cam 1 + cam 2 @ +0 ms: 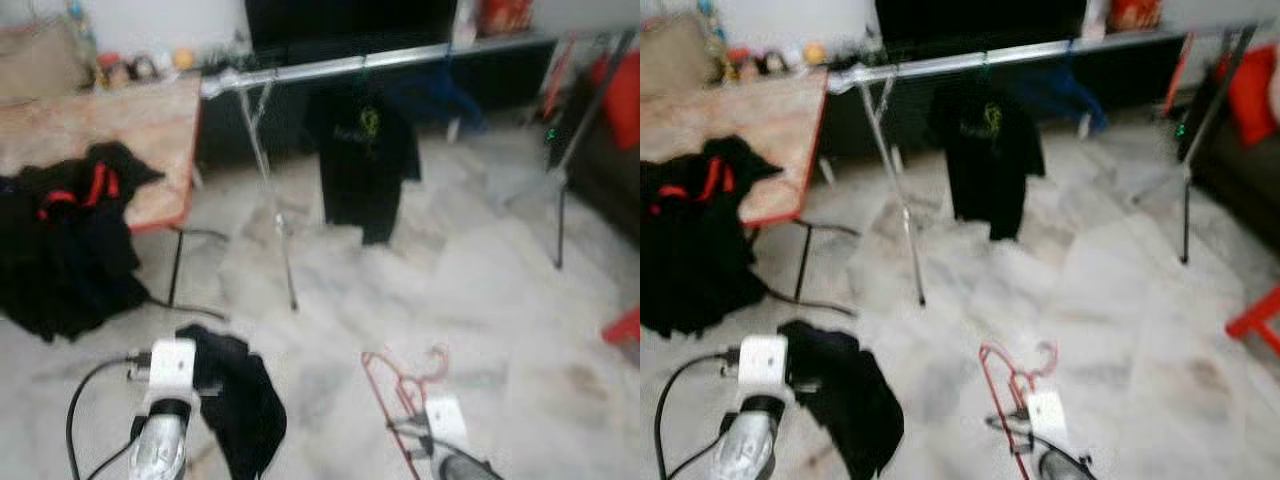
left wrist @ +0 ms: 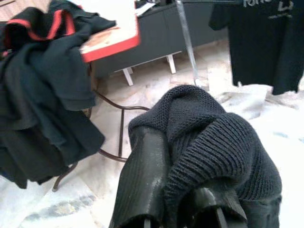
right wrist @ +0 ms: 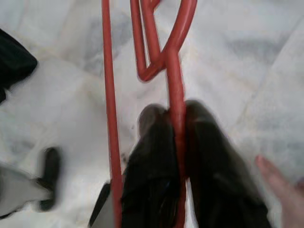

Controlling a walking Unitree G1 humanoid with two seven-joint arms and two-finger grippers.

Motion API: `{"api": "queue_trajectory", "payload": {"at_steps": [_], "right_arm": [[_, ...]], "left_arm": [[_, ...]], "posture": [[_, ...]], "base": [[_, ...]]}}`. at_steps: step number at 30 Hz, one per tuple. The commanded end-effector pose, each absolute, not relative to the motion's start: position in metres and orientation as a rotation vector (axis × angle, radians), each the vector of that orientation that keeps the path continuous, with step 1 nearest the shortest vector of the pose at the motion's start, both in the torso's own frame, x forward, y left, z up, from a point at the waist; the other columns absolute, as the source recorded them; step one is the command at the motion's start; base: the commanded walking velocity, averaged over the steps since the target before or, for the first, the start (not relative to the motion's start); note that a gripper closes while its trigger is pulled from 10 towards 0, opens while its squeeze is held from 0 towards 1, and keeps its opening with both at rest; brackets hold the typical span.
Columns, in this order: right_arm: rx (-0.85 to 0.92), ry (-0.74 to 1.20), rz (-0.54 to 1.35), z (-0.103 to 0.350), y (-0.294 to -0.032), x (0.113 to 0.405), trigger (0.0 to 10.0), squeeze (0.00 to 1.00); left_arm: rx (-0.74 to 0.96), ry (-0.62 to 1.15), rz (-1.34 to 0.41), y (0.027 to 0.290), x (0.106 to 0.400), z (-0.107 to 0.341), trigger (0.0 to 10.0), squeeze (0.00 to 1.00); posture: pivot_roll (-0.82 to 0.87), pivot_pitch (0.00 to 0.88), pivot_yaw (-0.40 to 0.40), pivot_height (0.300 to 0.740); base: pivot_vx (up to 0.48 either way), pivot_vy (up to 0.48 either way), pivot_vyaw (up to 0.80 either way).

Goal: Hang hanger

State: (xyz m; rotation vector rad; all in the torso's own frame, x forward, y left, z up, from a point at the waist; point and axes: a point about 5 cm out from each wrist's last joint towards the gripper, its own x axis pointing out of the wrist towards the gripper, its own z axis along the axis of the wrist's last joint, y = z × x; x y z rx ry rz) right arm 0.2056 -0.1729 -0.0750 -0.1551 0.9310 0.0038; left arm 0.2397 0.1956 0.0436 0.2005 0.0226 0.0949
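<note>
Right gripper (image 3: 175,128), near right: both black fingers pinched tight on one bar of the red hanger (image 1: 400,385), held low above the marble floor (image 1: 480,290). Left gripper (image 2: 183,190), near left: fingers closed into a black knit garment (image 1: 240,400) that drapes down from it. Clothes rail (image 1: 340,68) stands far centre, a black T-shirt (image 1: 365,165) hanging on it. Dark clothes (image 1: 65,240) heaped on the table (image 1: 150,130), far left.
</note>
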Motion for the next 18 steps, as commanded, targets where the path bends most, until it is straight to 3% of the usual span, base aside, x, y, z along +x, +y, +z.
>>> {"api": "queue_trajectory", "payload": {"at_steps": [1, 9, 18], "right_arm": [[-0.139, 0.939, 0.027, -0.075, -0.162, 0.207, 10.0, 0.00], [-0.148, 0.941, 0.005, -0.074, -0.179, 0.207, 10.0, 0.00], [-0.148, 0.943, 0.007, -0.076, -0.179, 0.204, 10.0, 0.00]], "left_arm": [[0.211, -0.004, 0.111, 0.203, 0.243, 0.052, 10.0, 0.00], [0.204, -0.008, 0.108, 0.201, 0.244, 0.054, 10.0, 0.00], [0.197, -0.012, 0.115, 0.203, 0.247, 0.057, 10.0, 0.00]], "posture": [[-0.07, 0.000, 0.066, 0.740], [-0.07, 0.000, 0.057, 0.740], [-0.07, 0.000, 0.053, 0.740]], "base": [[0.000, 0.480, 0.00], [0.000, 0.480, 0.00], [0.000, 0.480, 0.00]]}}
